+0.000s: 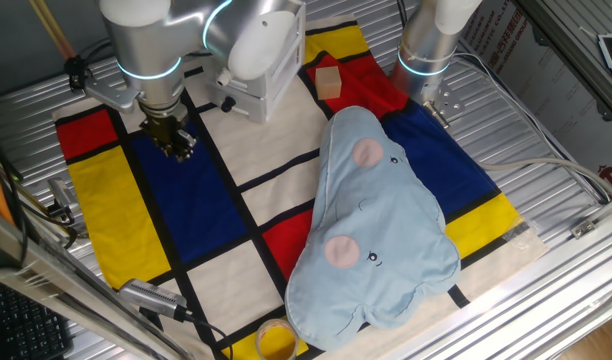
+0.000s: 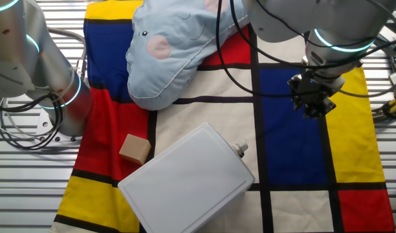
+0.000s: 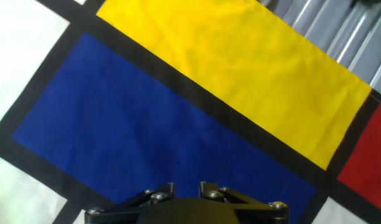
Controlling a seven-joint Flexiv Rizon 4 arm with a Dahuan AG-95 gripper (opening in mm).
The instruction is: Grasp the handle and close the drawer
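We locate the drawer (image 2: 188, 178) in the white cabinet at the far edge of the checked cloth (image 2: 288, 129), beside a tan wooden cube (image 2: 134, 149). Its handle (image 2: 239, 149) is a small metal knob on the front panel. We judge the tray light and rigid, the knob smooth; grip it squarely. Our hand (image 2: 312, 98) hangs over the blue panel, well apart, holding nothing; its fingers appear nearly together. The hand view shows cloth and some of the metal table. Both fixed views reveal the knob; a blue plush cushion (image 1: 376, 225) lies nearby.
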